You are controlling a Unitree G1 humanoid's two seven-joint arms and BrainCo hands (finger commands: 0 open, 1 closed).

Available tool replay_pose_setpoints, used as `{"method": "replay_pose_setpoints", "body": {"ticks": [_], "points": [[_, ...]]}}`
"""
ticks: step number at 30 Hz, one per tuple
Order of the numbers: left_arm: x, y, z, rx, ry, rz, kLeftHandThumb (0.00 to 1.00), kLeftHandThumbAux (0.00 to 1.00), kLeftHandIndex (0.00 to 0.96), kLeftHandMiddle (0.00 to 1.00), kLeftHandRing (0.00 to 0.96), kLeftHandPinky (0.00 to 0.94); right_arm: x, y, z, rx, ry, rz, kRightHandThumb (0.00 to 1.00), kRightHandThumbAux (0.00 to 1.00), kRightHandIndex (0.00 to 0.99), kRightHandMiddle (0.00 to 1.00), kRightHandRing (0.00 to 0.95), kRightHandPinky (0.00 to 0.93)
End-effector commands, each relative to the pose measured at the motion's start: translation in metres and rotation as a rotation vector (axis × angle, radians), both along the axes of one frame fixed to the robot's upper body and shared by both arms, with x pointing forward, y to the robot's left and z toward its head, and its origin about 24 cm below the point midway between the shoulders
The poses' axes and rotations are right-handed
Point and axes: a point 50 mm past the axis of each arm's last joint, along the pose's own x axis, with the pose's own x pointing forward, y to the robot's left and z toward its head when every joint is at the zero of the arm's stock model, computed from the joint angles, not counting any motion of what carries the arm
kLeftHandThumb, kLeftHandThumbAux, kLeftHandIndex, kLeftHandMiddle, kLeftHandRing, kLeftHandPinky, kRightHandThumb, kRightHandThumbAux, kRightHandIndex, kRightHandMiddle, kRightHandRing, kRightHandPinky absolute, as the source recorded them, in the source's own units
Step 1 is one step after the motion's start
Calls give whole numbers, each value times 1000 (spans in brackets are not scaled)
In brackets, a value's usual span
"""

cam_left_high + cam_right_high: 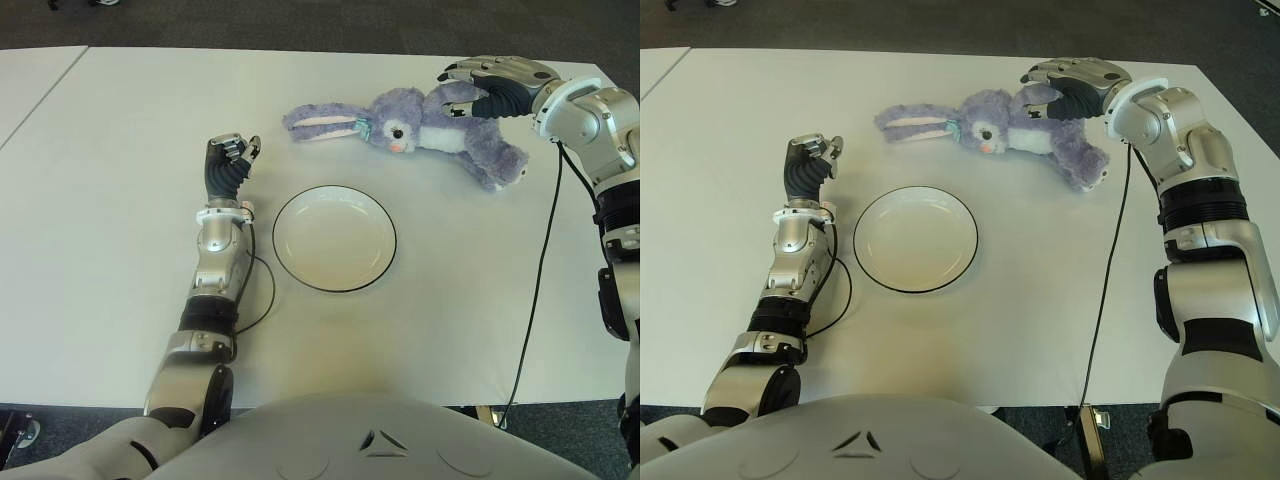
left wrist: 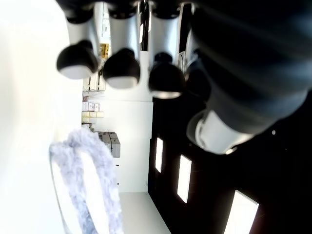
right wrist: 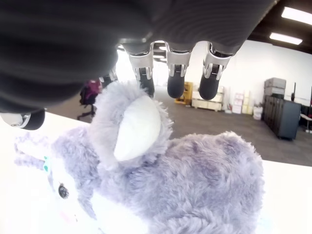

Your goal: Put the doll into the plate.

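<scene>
The doll (image 1: 430, 128), a purple plush rabbit with white inner ears and a white belly, lies on its side on the white tabletop (image 1: 100, 250), its long ears stretched toward the robot's left and its legs toward the right. It sits beyond the plate (image 1: 335, 238), a white round dish with a dark rim that lies flat and holds nothing, and the 2 are near each other but apart. The right robot hand (image 1: 480, 85) is over the doll's upper body at the far right of the tabletop, palm down; in the right wrist view its fingers (image 3: 178, 83) are extended and spread just above a raised plush paw, not closed around anything, so it holds nothing. The left robot hand (image 1: 228, 160) stands upright just to the left of the plate, forearm stretched along the tabletop; its fingers (image 2: 119, 68) are loosely curled with the thumb apart from them, and nothing is between them. A black cable (image 1: 540, 270) runs from the right arm across the tabletop toward the near edge.
</scene>
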Motion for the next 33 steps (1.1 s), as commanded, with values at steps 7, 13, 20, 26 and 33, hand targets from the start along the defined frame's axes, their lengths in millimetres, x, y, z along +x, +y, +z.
{"method": "replay_pose_setpoints", "body": {"ticks": [7, 13, 20, 26, 33], "points": [[-27, -2, -46, -27, 177, 10, 441, 759, 766, 853, 859, 845, 11, 3, -6, -26, 42, -36, 457, 131, 0, 0, 0, 0], [-28, -3, -44, -32, 169, 20, 441, 758, 775, 856, 860, 854, 16, 1, -11, -19, 67, -66, 453, 130, 0, 0, 0, 0], [-29, -2, -44, -27, 171, 18, 446, 753, 772, 857, 861, 843, 21, 0, -17, -22, 79, -105, 453, 129, 0, 0, 0, 0], [-31, -1, -44, -27, 169, 26, 444, 754, 769, 857, 860, 855, 27, 1, -29, -24, 93, -151, 452, 130, 0, 0, 0, 0], [-32, 0, -44, -24, 160, 32, 441, 765, 792, 866, 869, 859, 29, -2, -38, -4, 100, -187, 446, 123, 0, 0, 0, 0]]}}
